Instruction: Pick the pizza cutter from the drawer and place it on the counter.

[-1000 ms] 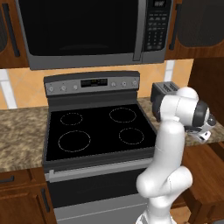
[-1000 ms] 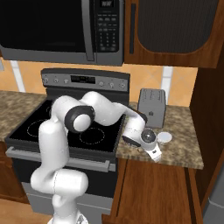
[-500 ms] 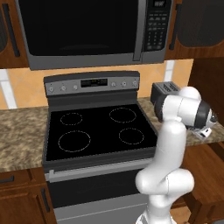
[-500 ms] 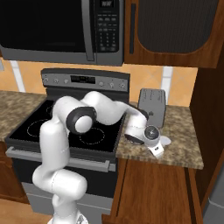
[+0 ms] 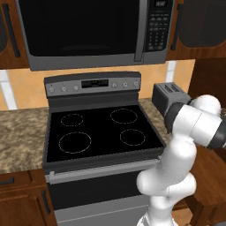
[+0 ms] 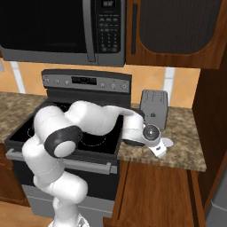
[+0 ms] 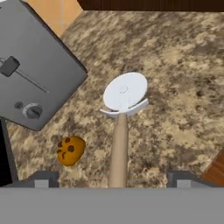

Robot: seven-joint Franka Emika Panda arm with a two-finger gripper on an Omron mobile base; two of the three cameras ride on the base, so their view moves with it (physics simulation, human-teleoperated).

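From where the hand camera looks, the pizza cutter lies flat on the counter — its pale round blade toward the wall, its wooden handle running back toward the gripper. The two finger tips stand spread wide at either side of the handle end, with clear gaps between them and the wood; nothing is pinched. Just beside the handle sits a small orange lump with dark spots, and next to that the grey toaster, its lever and dial facing the camera. A strip of reddish wood shows at the lower right corner beyond the counter's edge.

The right base view gives what the hand camera cannot — the whole arm reaching from over the stove across to the counter beside the toaster, with the hand low over the stone. A pale disc edge, the cutter's blade, peeks out past the hand there. Below the counter's lip lies the open wooden drawer.

In the left base view the arm's big white elbow covers the working spot; the toaster shows behind it, with the black stovetop and the microwave above.
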